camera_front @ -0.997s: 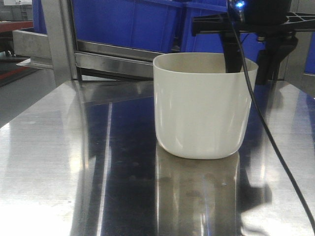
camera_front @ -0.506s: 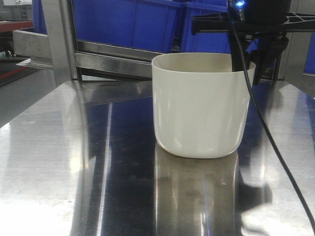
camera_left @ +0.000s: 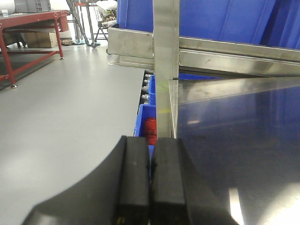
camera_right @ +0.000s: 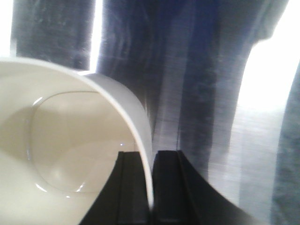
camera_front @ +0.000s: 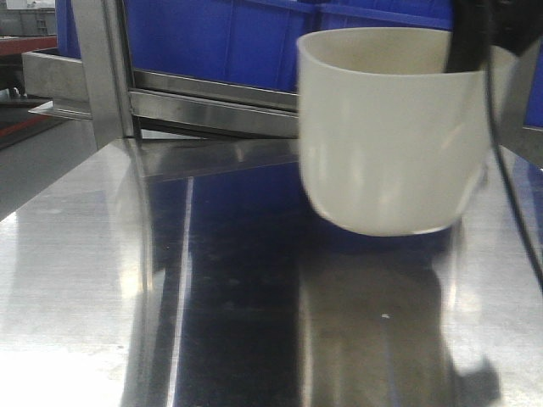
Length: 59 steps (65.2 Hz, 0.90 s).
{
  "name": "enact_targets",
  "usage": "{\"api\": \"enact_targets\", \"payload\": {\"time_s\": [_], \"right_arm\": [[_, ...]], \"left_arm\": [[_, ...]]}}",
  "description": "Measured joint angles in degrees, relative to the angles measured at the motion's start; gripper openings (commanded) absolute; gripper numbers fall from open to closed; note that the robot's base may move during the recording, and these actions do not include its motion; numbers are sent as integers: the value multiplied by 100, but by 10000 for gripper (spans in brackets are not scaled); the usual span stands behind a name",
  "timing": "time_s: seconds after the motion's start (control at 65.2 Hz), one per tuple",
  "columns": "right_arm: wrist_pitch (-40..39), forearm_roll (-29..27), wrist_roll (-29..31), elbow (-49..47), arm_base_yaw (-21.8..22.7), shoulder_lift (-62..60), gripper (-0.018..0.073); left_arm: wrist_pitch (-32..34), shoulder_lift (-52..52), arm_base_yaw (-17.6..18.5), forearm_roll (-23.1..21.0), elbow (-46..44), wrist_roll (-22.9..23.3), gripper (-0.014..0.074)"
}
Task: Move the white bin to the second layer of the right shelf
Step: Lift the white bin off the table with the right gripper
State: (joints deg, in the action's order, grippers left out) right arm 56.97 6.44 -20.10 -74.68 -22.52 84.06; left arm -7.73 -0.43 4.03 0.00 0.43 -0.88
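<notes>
Right end effector [camera_right: 151, 161] pinches the white bin [camera_front: 390, 136] rim above the tabletop [camera_front: 212, 297]; left end effector [camera_left: 151, 146] pressed together.

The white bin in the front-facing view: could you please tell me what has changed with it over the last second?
The white bin has risen off the steel tabletop and shifted right in the front view. The right gripper, open astride the rim a second ago, now clamps its wall, one finger inside. The blue crates and rack frame behind are unchanged.
</notes>
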Motion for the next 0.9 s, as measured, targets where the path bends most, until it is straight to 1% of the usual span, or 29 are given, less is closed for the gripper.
{"api": "enact_targets", "payload": {"time_s": [0.046,0.153,0.337,0.429,0.521,0.613,0.675,0.905], "right_arm": [[-144,-104,245,238,213,-190,46],[-487,-276,609,789,664,-680,46],[-1148,-588,1172,1655,1669,-1611,46],[-1477,-794,1705,2065,2081,-2075,46],[-1722,-1080,2237,2494,2358,-2539,46],[-1870,-1386,2680,2868,2498,-2923,46],[-1981,-1545,2810,3136,2527,-3200,46],[-2309,-1672,2936,4017,2527,-4318,46]], "left_arm": [[0,0,0,0,0,0,85],[0,0,0,0,0,0,85],[0,0,0,0,0,0,85],[0,0,0,0,0,0,85],[0,0,0,0,0,0,85],[0,0,0,0,0,0,85],[0,0,0,0,0,0,85],[0,0,0,0,0,0,85]]}}
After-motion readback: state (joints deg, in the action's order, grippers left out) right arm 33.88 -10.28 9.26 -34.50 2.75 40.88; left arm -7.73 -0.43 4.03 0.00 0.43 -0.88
